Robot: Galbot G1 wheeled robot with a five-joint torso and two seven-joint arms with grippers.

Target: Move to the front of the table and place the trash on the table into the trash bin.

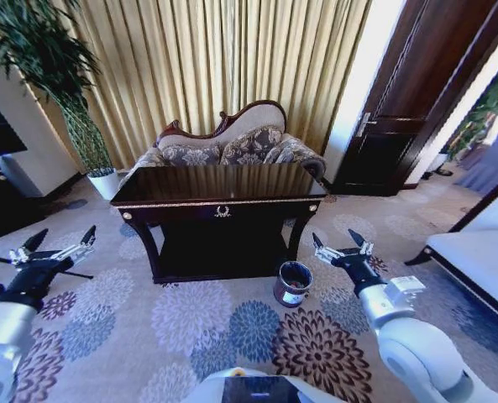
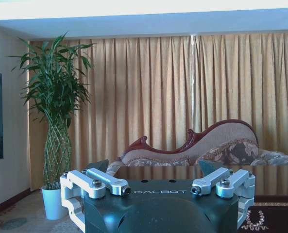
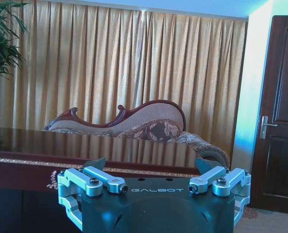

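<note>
Already facing the table (image 1: 219,201), whose glossy top seems bare of trash; both grippers (image 1: 60,245) (image 1: 343,243) hover wide open and empty, trash bin (image 1: 292,283) below right.

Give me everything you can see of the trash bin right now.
The trash bin is a small, round, dark cylinder with a white label low on its side. It stands upright on the floral carpet, open at the top, its inside dark; what it holds cannot be told. It sits just in front of the table, by the front right leg. The right gripper hangs beside it, apart from it, with nothing touching the bin but the floor.
</note>
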